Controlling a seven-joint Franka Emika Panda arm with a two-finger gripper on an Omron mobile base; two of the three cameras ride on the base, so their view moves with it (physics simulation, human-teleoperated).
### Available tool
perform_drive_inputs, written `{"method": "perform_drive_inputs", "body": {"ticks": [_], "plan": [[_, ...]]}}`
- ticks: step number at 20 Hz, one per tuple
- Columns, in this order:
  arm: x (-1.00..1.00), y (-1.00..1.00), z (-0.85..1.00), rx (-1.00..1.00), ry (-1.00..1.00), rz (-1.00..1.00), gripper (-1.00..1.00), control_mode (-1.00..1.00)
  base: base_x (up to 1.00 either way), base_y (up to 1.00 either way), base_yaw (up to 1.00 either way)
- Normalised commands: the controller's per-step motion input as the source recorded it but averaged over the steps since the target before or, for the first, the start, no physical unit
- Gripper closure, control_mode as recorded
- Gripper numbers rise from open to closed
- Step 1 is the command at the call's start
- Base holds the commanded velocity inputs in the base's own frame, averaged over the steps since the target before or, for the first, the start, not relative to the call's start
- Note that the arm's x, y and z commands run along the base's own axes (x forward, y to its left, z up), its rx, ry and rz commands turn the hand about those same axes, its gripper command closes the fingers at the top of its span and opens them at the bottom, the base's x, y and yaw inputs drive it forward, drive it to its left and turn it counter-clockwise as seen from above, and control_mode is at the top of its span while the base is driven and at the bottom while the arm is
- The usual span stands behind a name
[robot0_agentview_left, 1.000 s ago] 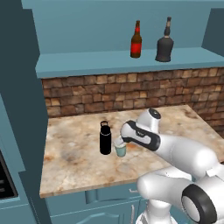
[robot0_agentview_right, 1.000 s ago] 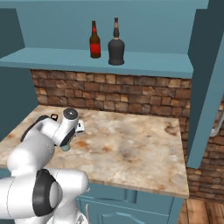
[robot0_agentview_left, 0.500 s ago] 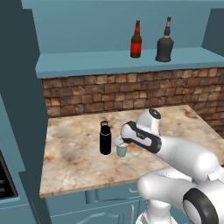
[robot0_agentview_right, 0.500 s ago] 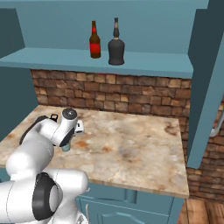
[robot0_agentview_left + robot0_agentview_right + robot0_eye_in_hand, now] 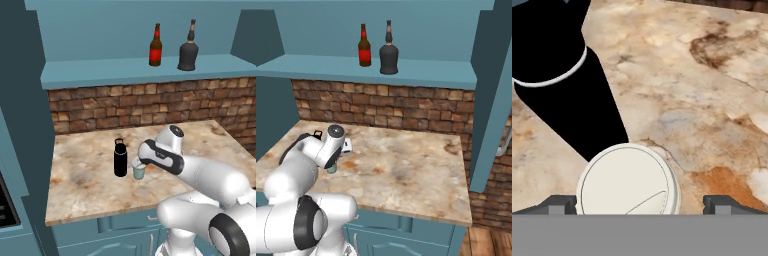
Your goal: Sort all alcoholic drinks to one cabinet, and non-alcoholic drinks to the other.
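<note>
Now the released tool [image 5: 639, 202] has lowered, jaws straddling the cup [image 5: 628, 180] beside the flask [image 5: 120, 158]; grasp pending.

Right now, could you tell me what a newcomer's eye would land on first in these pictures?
Probably the white arm bent low over the marble counter, its open end effector poised either side of the pale cup beside the black flask. Next, the beer bottle and dark round-bellied bottle standing together on the teal cabinet floor above.
</note>
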Motion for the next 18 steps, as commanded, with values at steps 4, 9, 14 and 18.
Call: {"method": "perform_drive_inputs", "body": {"ticks": [4, 9, 14, 18], "plan": [[0.0, 0.0, -0.29, 0.0, 0.0, 0.0, -1.0, -1.0, 0.0, 0.0, 0.0], [0.0, 0.0, -0.37, 0.0, 0.0, 0.0, -1.0, -1.0, 0.0, 0.0, 0.0], [0.0, 0.0, -0.57, 0.0, 0.0, 0.0, -1.0, -1.0, 0.0, 0.0, 0.0], [-0.11, -0.04, -0.86, -0.03, 0.0, 0.0, -1.0, -1.0, 0.0, 0.0, 0.0]]}}
